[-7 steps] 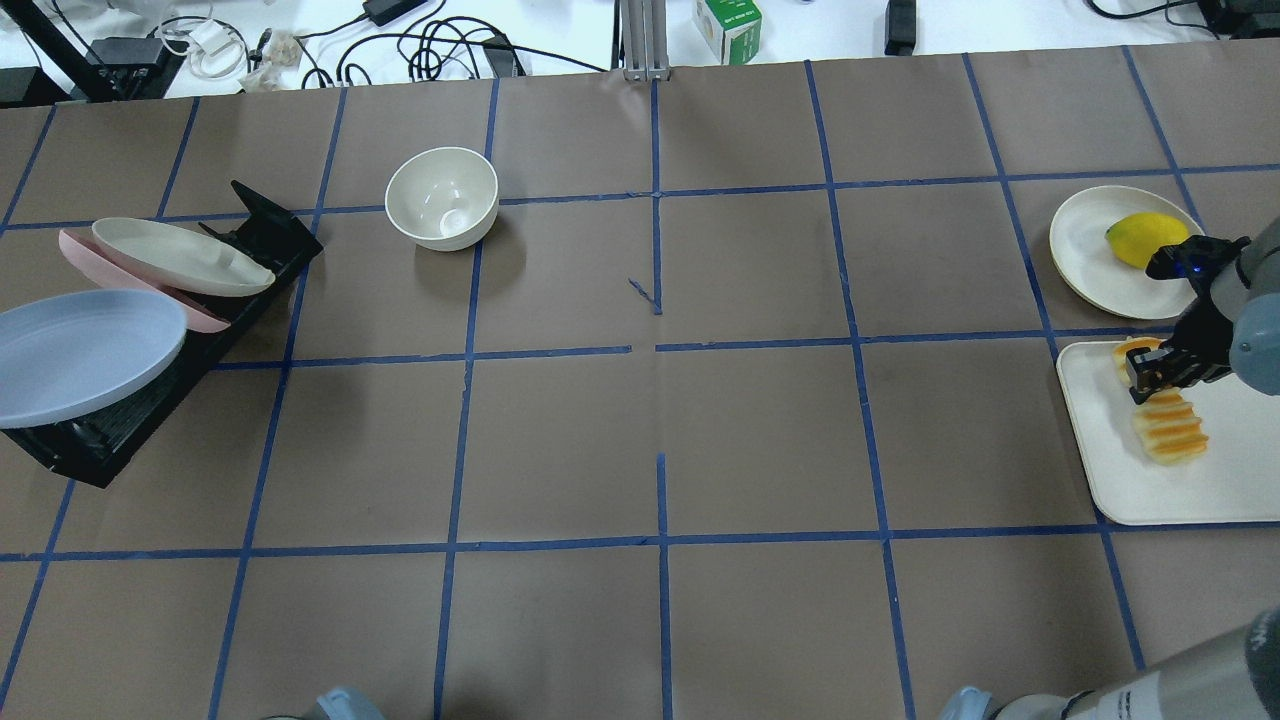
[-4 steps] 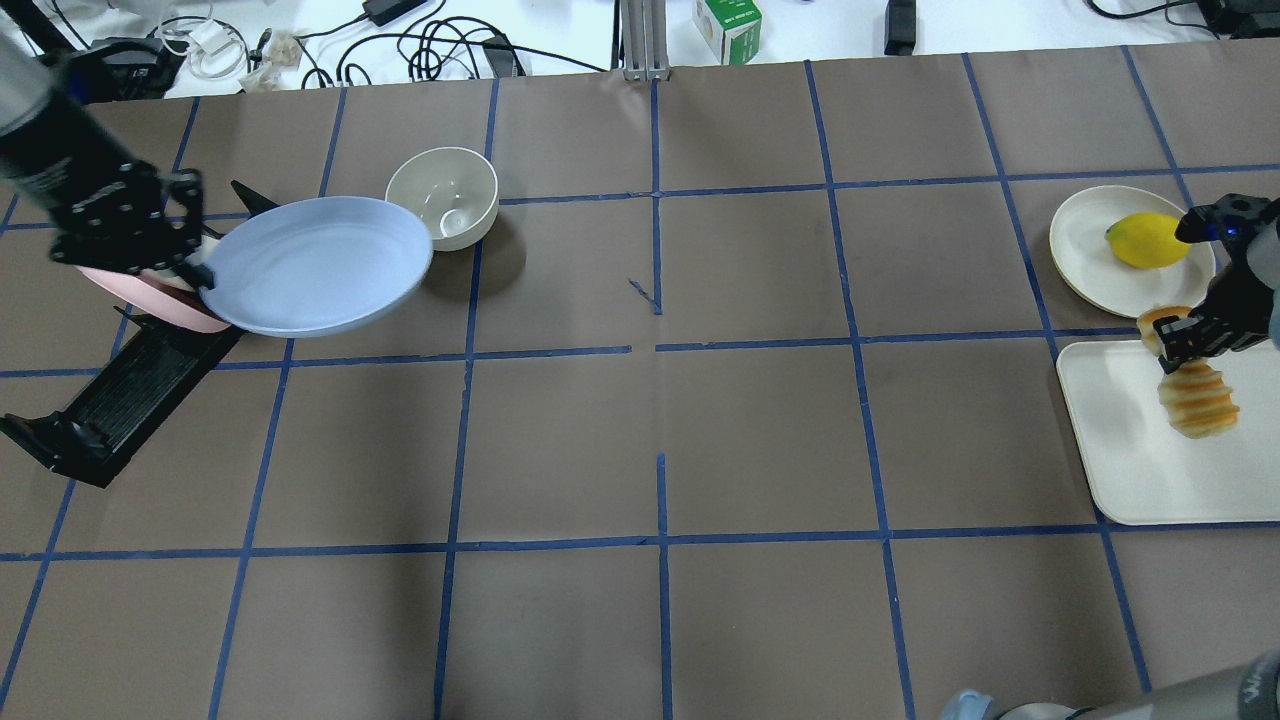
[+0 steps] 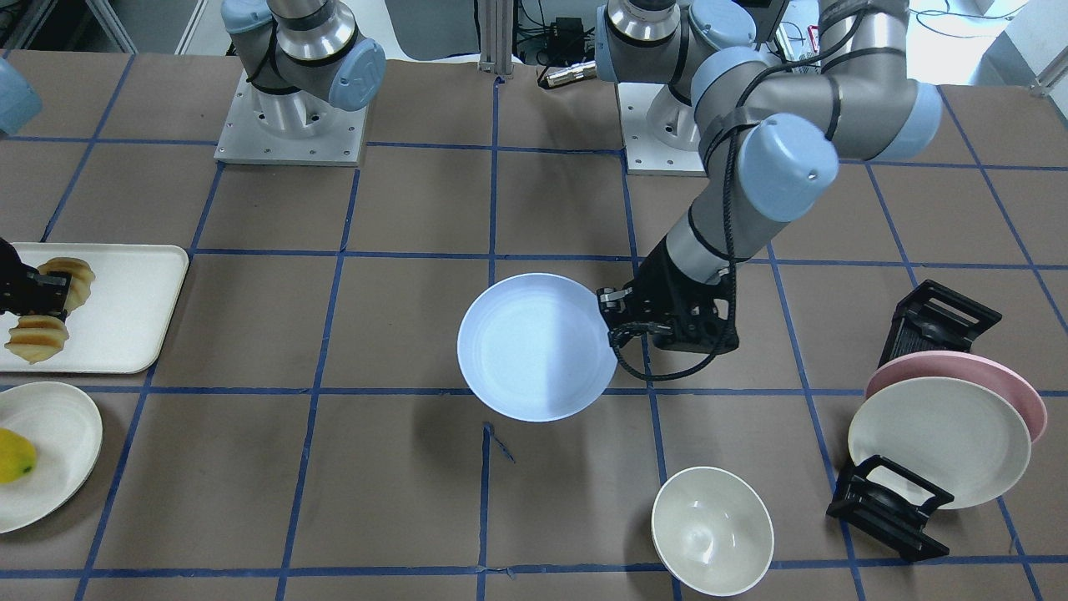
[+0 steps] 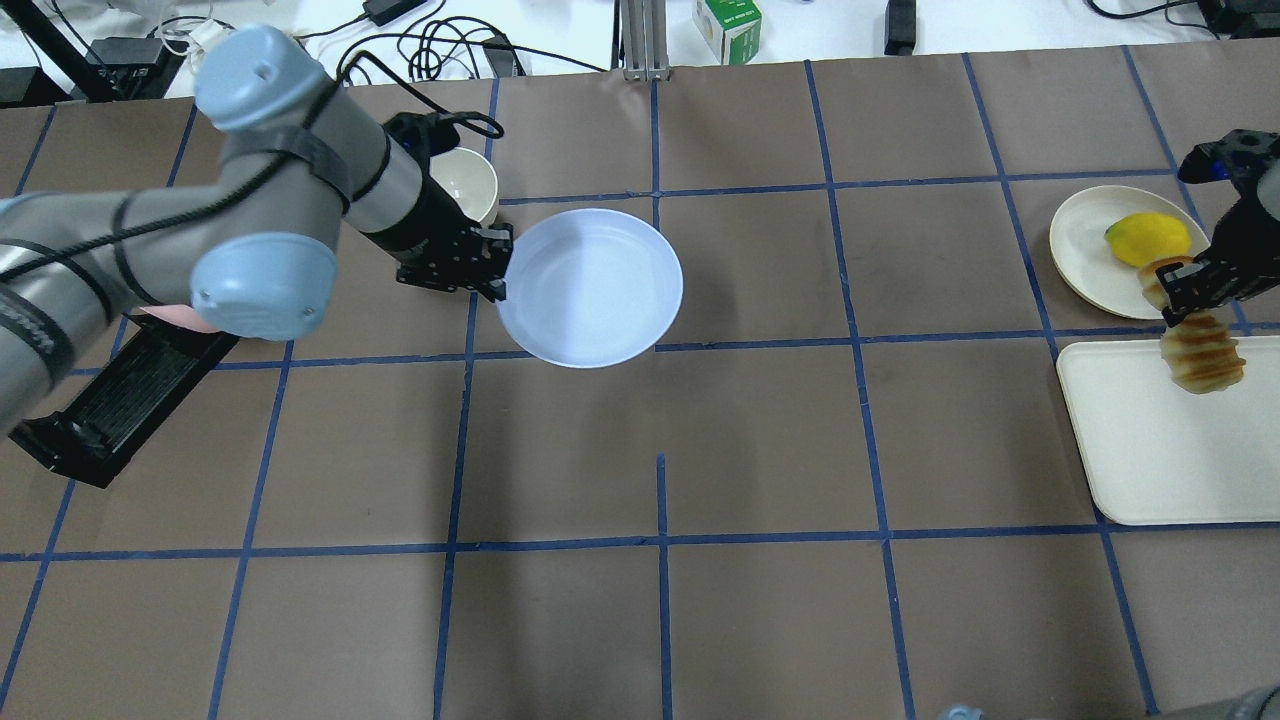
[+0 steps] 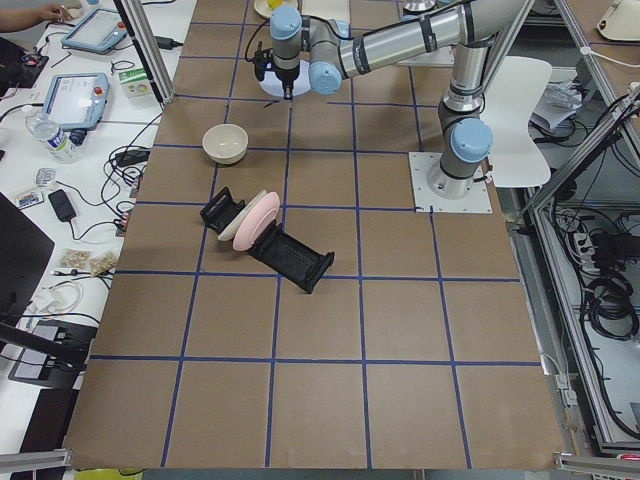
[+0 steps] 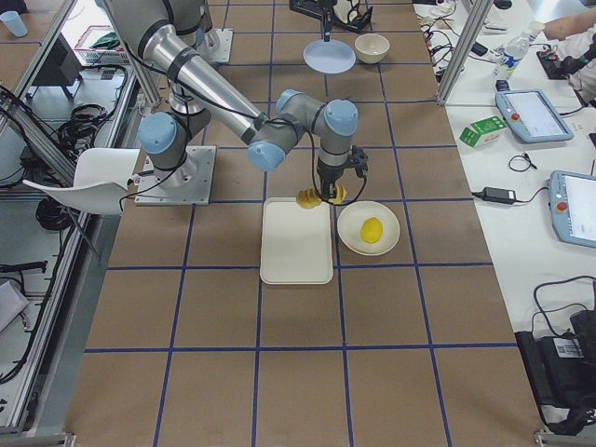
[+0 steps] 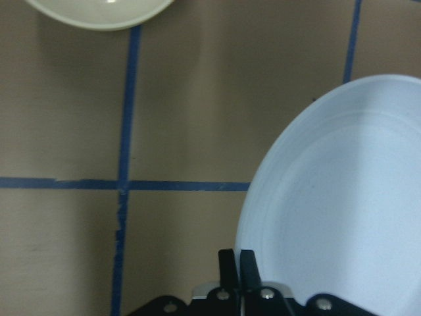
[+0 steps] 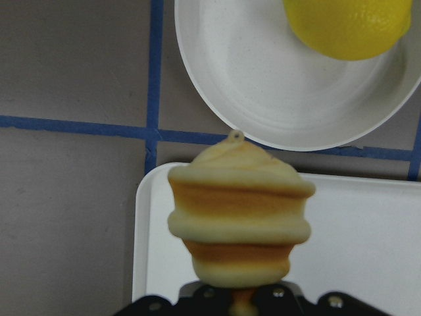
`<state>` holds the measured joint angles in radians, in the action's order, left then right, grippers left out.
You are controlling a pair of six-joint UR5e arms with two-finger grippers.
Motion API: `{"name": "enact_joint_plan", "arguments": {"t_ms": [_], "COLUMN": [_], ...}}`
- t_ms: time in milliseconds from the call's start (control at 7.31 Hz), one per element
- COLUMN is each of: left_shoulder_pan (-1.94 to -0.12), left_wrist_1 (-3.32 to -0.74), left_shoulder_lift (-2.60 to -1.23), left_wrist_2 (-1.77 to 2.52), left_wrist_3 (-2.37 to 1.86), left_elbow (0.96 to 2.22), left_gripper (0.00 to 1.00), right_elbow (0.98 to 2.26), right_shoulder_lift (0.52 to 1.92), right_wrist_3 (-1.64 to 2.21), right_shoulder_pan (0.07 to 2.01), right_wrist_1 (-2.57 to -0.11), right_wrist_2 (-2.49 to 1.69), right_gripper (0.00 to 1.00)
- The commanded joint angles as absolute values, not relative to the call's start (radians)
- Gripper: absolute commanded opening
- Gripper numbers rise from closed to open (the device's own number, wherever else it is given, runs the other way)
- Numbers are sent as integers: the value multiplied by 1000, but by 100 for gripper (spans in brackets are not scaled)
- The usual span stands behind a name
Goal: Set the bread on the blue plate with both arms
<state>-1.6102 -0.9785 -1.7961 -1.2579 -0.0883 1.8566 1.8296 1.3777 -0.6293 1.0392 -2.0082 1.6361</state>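
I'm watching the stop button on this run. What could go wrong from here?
The right gripper pinches the bread at its middle, both ends sagging; it may slip out during the carry. The left gripper holds the blue plate by one rim spot only, so it may tip when the bread lands.

overhead: from behind, looking down | front: opposite, steep | sides: table (image 5: 400,330) ends | wrists: close-up | shared: blue plate (image 4: 590,287)
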Motion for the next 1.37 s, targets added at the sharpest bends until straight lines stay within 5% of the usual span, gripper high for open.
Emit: {"name": "enact_joint_plan", "arguments": {"t_ms": [0, 274, 411, 547, 821, 1232], "left_shoulder_pan": [-1672, -1707, -1709, -1713, -1720, -1720], "left_wrist_1": [-767, -669, -669, -667, -714, -1340], "left_shoulder_lift": [-1921, -1973, -1988, -1980, -1922, -1767], "left_wrist_2": [-1222, -1229, -1264, -1328, -1336, -1338], "left_wrist_3": [-94, -86, -83, -77, -69, -71], "left_elbow": [1920, 1927, 1927, 1921, 1866, 1549], "left_gripper": [0, 0, 64, 100, 100, 100], "right_elbow": [1775, 1744, 1734, 1738, 1744, 1706], "right_shoulder_lift": [1390, 1391, 1423, 1428, 1431, 1387], "right_wrist_3": [-595, -447, -431, -358, -301, -78], "right_shoulder_pan": [1075, 1149, 1201, 1215, 1306, 1530], "right_wrist_1": [-1936, -1869, -1856, -1808, -1813, -1857], "right_wrist_2": [1631, 1562, 1543, 1448, 1414, 1407], "right_gripper": [0, 0, 0, 0, 0, 0]}}
